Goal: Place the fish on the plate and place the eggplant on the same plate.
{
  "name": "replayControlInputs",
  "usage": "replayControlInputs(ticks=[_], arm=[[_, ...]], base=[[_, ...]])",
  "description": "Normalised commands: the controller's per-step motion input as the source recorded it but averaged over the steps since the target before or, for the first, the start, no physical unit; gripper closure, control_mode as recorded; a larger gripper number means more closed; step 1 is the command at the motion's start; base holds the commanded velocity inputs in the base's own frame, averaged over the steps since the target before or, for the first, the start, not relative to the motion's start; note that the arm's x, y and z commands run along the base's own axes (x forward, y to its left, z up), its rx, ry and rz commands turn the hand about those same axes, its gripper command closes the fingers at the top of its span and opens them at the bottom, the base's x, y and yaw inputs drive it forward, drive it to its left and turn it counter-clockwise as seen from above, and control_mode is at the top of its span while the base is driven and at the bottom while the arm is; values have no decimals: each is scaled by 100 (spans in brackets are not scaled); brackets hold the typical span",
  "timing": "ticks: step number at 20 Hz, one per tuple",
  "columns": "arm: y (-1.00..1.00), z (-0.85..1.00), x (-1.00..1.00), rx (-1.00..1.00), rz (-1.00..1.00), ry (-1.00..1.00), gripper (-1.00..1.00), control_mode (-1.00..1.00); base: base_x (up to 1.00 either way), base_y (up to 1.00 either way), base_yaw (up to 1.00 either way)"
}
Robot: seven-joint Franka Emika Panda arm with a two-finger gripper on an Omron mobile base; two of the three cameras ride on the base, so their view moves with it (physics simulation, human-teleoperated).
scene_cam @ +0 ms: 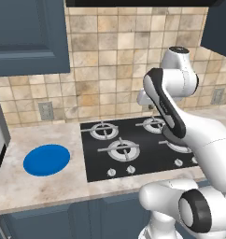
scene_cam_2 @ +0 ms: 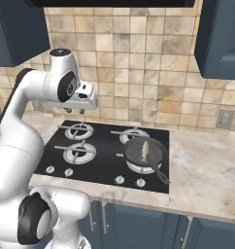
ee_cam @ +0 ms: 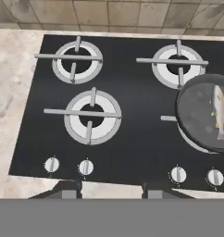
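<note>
While my pincer [scene_cam_2: 79, 111] hovers empty above the stove [scene_cam_2: 102, 153], jaws wide open, I see the fish [ee_cam: 219, 113] in the pan [ee_cam: 205, 113] below-right and the plate [scene_cam: 46, 160] far left on the desk [scene_cam: 49, 186].

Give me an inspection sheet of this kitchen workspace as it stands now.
Surface: marbled counter with a black four-burner cooktop set into it.
Job's things: fish lying in the frying pan on the front right burner; blue plate bare, on the counter left of the cooktop; eggplant, nothing seen.
Clutter: nothing seen.
Grippers: gripper above the cooktop's left burners, holding nothing.
Cables: nothing seen.
Surroundings: tiled backsplash, blue cabinets, wall outlets.
</note>
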Motion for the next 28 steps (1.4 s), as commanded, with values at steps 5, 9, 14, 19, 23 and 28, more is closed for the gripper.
replayControlInputs(ticks=[5,9,14,19,23,28], arm=[[-9,-7,6,0,0,3,-100,-100],[-94,-12,55,0,0,26,-100,-100],[-100,-21,63,0,0,32,-100,-100],[-76,-54,13,0,-8,27,-100,-100],[-58,-90,1,0,-10,17,-100,-100],[-42,-73,2,1,-8,5,-100,-100]], base=[[0,0,0],[0,0,0],[0,0,0],[0,0,0],[0,0,0],[0,0,0]])
